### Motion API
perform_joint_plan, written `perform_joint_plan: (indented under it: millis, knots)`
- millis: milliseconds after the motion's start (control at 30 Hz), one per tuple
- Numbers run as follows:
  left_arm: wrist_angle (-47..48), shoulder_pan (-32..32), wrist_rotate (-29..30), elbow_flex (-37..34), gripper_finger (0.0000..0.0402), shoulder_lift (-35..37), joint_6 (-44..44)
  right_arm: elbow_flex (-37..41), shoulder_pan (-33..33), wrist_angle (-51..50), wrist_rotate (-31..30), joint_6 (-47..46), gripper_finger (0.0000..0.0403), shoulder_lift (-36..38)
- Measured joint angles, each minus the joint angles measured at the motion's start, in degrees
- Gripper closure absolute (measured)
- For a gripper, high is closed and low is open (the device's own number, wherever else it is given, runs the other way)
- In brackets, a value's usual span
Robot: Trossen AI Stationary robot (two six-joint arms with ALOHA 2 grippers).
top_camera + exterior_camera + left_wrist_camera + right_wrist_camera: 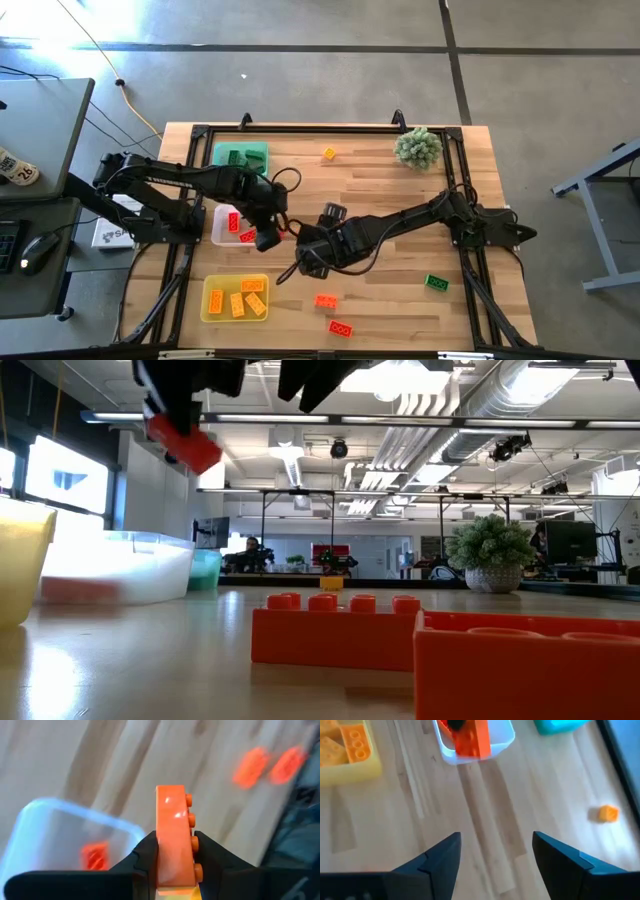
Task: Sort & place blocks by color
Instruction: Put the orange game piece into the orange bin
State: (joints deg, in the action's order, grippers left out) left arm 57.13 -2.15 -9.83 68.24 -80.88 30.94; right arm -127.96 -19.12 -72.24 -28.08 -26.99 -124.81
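Note:
My left gripper [268, 238] is shut on a red block [174, 830], held in the air at the right rim of the clear tray [222, 226]. That tray has red blocks [95, 856] in it. My right gripper [495, 840] is open and hovers over bare table just right of the left one, with nothing between its fingers. The green tray [240, 157] holds green blocks and the yellow tray [236, 298] holds orange-yellow blocks. Loose blocks lie flat on the table: yellow [329, 154], red [340, 328] and green [436, 283]. My left gripper pinches the red block between its two fingers. One finger [207, 851] is on the studded face [189, 827] and the other on the opposite face. The fingers come from above, pointing down. The block is lifted clear [185, 442], tilted, and reaches out past the fingertips.
A spiky pale green plant [418, 147] stands at the far right corner. The two arms are close together at mid-table. The three trays line the left side. In the low view two red blocks [530, 660] lie close to the near edge.

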Motion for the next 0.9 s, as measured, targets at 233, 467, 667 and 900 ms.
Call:
perform_joint_plan:
  millis: [233, 467, 667, 900]
  knots:
    - [14.02, 1.09, 10.41, -1.00, 0.0327, 0.14, -3.70, 0.20, 0.03, -2.88, 5.34, -11.09, 0.0171, -0.02]
    - [13.45, 2.07, 10.49, -8.58, 0.0327, 0.35, -5.89, 0.20, -0.79, -5.87, 7.66, -21.53, 0.0171, -0.02]
    - [11.86, 2.60, 11.14, -12.80, 0.0326, 0.33, -6.41, 0.20, -3.16, -12.49, 8.36, -29.47, 0.0171, -0.02]
    - [11.58, 2.58, 13.71, -14.55, 0.0308, 0.33, -7.60, 0.22, -7.70, -14.88, 9.66, -37.17, 0.0171, -0.02]
